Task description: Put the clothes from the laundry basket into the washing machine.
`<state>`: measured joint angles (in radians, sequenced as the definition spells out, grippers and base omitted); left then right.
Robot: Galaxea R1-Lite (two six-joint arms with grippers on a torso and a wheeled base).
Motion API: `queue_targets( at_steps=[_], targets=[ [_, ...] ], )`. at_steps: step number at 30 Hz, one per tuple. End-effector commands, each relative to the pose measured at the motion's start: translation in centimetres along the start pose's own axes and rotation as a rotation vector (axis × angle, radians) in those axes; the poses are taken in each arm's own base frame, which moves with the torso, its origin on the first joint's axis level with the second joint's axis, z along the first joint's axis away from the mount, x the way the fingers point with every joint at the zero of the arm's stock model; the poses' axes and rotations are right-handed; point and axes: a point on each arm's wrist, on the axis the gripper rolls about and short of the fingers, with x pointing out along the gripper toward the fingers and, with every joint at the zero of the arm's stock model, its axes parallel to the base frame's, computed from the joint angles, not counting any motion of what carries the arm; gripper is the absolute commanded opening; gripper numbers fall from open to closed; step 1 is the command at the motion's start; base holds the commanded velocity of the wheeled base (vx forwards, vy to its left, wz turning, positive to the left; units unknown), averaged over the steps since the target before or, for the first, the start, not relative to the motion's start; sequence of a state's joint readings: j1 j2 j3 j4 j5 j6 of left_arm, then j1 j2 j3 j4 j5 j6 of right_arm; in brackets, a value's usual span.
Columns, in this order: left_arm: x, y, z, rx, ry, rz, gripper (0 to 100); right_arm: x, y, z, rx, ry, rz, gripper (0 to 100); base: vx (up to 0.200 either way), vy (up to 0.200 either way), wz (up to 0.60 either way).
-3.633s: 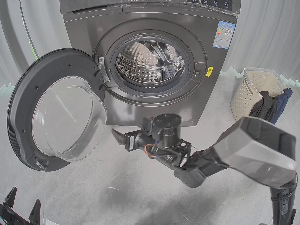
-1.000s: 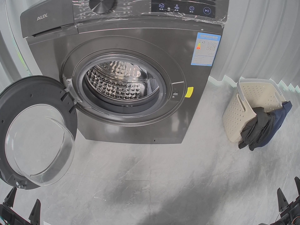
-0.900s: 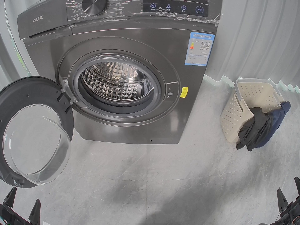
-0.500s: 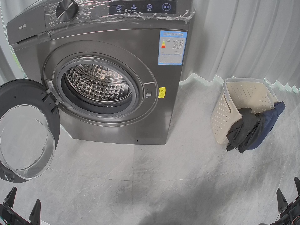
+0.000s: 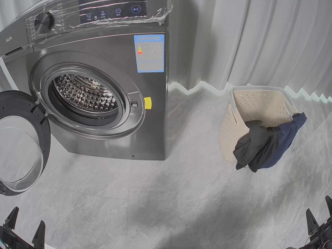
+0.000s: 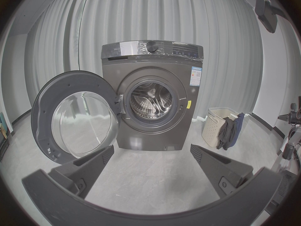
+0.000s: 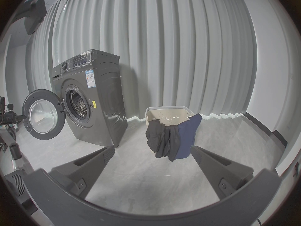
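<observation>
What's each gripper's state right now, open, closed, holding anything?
Left gripper: open, holding nothing.
Right gripper: open, holding nothing.

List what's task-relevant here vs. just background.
Job: washing machine; its open door; laundry basket; dark grey garment and navy garment, both draped over the basket's rim.
Background: white curtain; grey floor; equipment stand.
</observation>
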<state>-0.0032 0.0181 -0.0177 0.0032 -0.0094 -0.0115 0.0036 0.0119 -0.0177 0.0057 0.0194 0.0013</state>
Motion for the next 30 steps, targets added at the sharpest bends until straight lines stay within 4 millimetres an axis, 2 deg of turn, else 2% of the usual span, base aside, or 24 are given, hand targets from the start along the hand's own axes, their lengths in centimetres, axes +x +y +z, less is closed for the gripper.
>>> queue_targets(
  at_steps=[1, 30],
  targets=[
    [-0.02, 0.01, -0.49, -0.001, -0.002, 0.000, 100, 0.03, 0.00, -0.48, 0.000, 0.005, 0.002, 100, 0.000, -0.200, 0.00],
    [-0.02, 0.01, -0.49, -0.002, -0.002, 0.000, 100, 0.03, 0.00, -0.48, 0.000, 0.005, 0.002, 100, 0.000, -0.200, 0.00]
  ],
)
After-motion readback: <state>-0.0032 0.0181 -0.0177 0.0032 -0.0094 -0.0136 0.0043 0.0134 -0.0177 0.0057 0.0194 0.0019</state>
